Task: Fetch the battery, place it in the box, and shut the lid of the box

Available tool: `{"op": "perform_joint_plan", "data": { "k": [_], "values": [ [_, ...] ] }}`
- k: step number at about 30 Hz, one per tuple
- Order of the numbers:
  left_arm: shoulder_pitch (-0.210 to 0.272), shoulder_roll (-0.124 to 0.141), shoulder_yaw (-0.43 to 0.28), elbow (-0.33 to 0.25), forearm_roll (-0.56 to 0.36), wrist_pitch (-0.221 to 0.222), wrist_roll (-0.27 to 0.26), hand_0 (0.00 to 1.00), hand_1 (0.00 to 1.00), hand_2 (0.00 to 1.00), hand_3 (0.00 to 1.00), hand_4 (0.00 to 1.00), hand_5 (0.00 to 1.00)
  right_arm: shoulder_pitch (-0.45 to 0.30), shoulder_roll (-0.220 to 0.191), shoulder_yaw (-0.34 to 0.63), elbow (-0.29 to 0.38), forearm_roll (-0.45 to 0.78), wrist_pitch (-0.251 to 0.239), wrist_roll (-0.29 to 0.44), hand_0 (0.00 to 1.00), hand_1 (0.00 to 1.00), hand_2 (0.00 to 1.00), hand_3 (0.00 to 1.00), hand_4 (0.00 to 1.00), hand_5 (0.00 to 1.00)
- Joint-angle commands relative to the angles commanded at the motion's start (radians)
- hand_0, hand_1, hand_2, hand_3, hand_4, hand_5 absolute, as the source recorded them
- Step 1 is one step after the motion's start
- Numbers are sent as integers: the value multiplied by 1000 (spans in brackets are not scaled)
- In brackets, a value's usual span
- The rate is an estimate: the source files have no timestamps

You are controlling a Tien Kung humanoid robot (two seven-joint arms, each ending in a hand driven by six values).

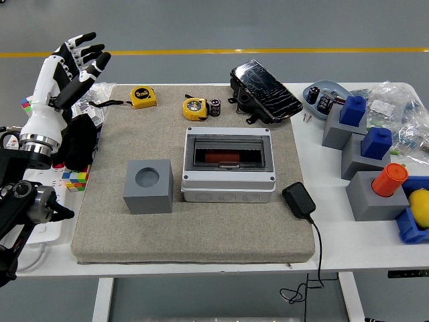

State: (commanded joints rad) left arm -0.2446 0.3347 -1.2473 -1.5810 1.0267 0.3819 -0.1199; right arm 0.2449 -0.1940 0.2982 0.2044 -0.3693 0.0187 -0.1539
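Left hand [72,67] spread wide above table's left edge, holding nothing.

box [229,165]: grey-white, mid-mat, clear lid shut | battery [222,157]: red, lying flat inside box

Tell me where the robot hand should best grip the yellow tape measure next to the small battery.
Probably from above, pinching across the flat sides of the yellow tape measure; it lies low on the mat. Come from its left, since the battery sits tight against its right.
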Motion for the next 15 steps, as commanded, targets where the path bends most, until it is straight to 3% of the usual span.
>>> {"op": "perform_joint_plan", "data": {
  "k": [5, 9, 15],
  "values": [
    [26, 5, -74, -3, -45, 5, -36, 602, 747, 700, 744, 998, 502, 23, 0, -14, 0, 5, 1, -1, 669, 659, 622, 533, 902, 492],
    [37, 15, -92, 0, -63, 10, -46, 599, 740, 695, 741, 998, 490, 25, -11, -23, 4, -4, 1, -2, 669, 659, 621, 532, 902, 493],
    [59, 4, -103, -14, -58, 6, -44, 601, 744, 695, 741, 998, 499, 5, -12, -26, -3, 1, 2, -4, 669, 659, 621, 532, 901, 492]
  ]
}}
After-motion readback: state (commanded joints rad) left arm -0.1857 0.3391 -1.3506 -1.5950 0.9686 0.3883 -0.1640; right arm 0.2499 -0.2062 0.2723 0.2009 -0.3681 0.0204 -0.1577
